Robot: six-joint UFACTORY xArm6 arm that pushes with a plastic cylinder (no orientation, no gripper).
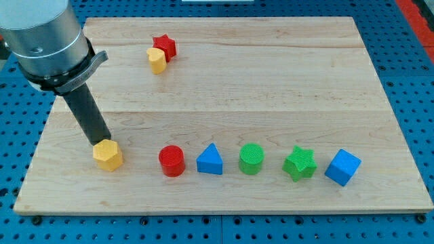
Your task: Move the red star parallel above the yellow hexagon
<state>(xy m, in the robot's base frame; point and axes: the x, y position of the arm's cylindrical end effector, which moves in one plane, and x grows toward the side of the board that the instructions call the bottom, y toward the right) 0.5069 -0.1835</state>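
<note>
The red star (pixel 165 46) is sitting near the counter's top edge, left of the middle, and touching it on the lower left side is a small yellow block (pixel 156 59) whose shape I cannot make out for certain. The yellow hexagon (pixel 108 155) is lying well apart from that pair, down toward the counter's bottom-left corner. My tip (pixel 100 143) is resting right at the hexagon's upper-left edge, touching it or all but touching it, with the dark rod leaning up and to the view's left into the grey arm housing. I am running no claw on this rig, only the rod, so there is nothing released or clenched to report. To the right of the hexagon, a row of blocks is running along the counter's bottom edge: a red cylinder (pixel 171 160) just beside a blue triangular block (pixel 210 160), then a green cylinder (pixel 251 158), a green star (pixel 299 163), and a blue cube (pixel 342 167) nearest the bottom-right corner. The wooden counter (pixel 271 81) is lying on a blue perforated surface (pixel 407 61) showing around its edges.
</note>
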